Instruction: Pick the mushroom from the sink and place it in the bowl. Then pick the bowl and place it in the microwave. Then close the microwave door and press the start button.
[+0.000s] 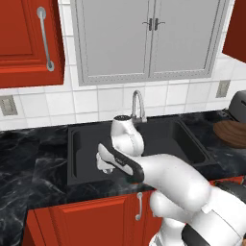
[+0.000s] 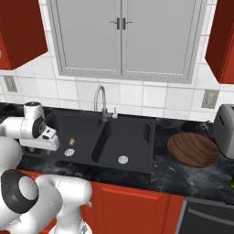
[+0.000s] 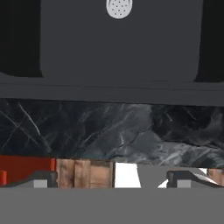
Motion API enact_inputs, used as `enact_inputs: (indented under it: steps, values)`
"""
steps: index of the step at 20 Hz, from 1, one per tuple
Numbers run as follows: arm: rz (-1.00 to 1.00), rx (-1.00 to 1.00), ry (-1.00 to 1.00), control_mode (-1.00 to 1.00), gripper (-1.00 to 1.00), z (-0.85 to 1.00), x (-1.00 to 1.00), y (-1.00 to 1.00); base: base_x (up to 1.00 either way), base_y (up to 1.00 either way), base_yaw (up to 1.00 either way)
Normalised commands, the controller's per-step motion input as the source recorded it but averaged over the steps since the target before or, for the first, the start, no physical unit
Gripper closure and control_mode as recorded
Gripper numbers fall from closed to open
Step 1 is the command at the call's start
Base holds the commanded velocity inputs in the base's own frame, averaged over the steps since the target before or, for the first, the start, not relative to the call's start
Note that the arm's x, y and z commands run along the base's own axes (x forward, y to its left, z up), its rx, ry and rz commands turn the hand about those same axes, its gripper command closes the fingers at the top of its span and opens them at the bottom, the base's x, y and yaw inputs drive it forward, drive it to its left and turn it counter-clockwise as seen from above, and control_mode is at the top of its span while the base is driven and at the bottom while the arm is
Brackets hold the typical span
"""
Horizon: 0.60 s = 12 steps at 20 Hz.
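Nothing looks done yet: the mushroom (image 2: 72,139) sits at centre-left in the sink (image 2: 137,132), seemingly untouched. The bowl (image 2: 192,149) waits empty at right on the counter (image 2: 183,176). The pincer (image 3: 113,181) hangs released, holding nothing.

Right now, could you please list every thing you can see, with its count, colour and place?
mushroom: one, brown cap and pale stem, in the left basin of the sink, near its drain
sink: one, black, two basins, set in the counter
drains: two, round, silver, one in each basin
faucet: one, curved, chrome, behind the sink
bowl: one, dark brown wood, on the counter right of the sink
counter: one, black marble
toaster: one, grey, right of the bowl
cabinet: one, grey, two doors, above the faucet
cabinets: red, above and below the counter
wall outlets: two, grey, on the white tiles
gripper: one, white with dark tips, open, over the left basin's front edge
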Motion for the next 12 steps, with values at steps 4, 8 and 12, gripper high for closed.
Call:
enact_inputs:
  steps: [4, 8, 12]
  values:
    - [-0.08, 0.00, 0.21, -1.00, -1.00, -0.20, 1.00, 0.21, 0.00, 0.00, 0.00]
    - [-0.04, 0.00, 0.19, -1.00, -1.00, -0.01, 1.00, 0.01, 0.00, 0.00, 0.00]
    - [-0.05, 0.00, 0.09, -1.00, -1.00, 0.00, 0.95, 0.01, 0.00, 0.00, 0.00]
